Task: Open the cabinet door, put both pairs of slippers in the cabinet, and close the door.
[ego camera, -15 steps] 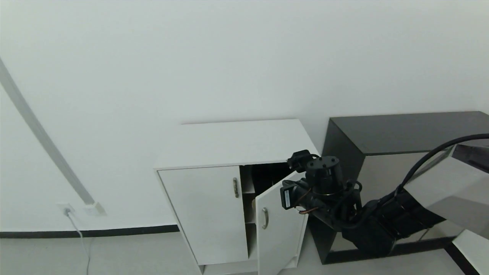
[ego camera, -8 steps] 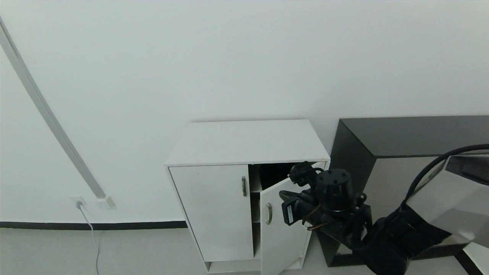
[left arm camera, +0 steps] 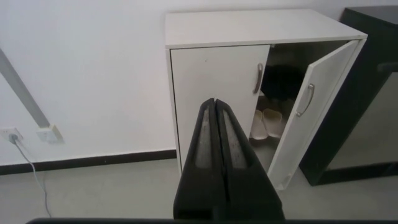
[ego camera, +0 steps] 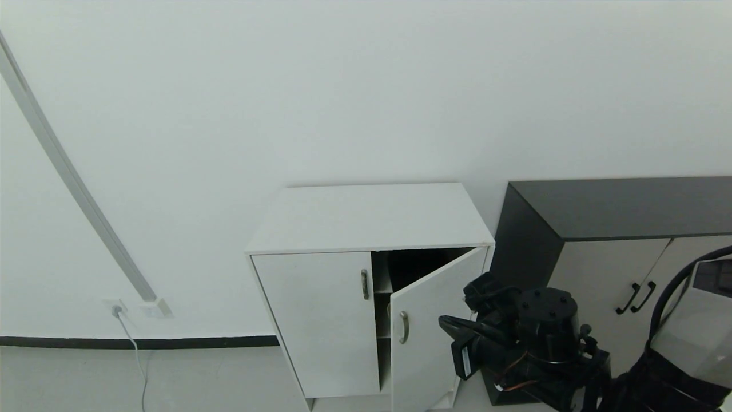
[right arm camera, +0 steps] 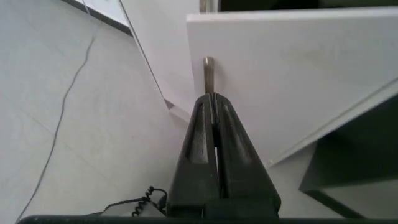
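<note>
The white cabinet (ego camera: 366, 217) stands against the wall with its left door shut and its right door (ego camera: 434, 326) partly open. In the left wrist view a pale pair of slippers (left arm camera: 267, 121) lies on a shelf inside, with something dark (left arm camera: 283, 81) on the shelf above. My right arm (ego camera: 532, 337) is low, in front of the open door's outer face. My right gripper (right arm camera: 213, 98) is shut and empty, its tips just short of the door's metal handle (right arm camera: 207, 70). My left gripper (left arm camera: 215, 102) is shut and empty, well back from the cabinet (left arm camera: 249, 25).
A black sideboard (ego camera: 617, 206) with pale doors and dark handles (ego camera: 632, 297) stands right beside the cabinet. A wall socket with a hanging cable (ego camera: 117, 311) and slanted grey trunking (ego camera: 68, 171) are to the left. Bare grey floor (ego camera: 171, 377) lies before the cabinet.
The head view has shifted. Relative to the cabinet, my right arm has dropped from the door's top edge to in front of its outer face. The door stays partly open.
</note>
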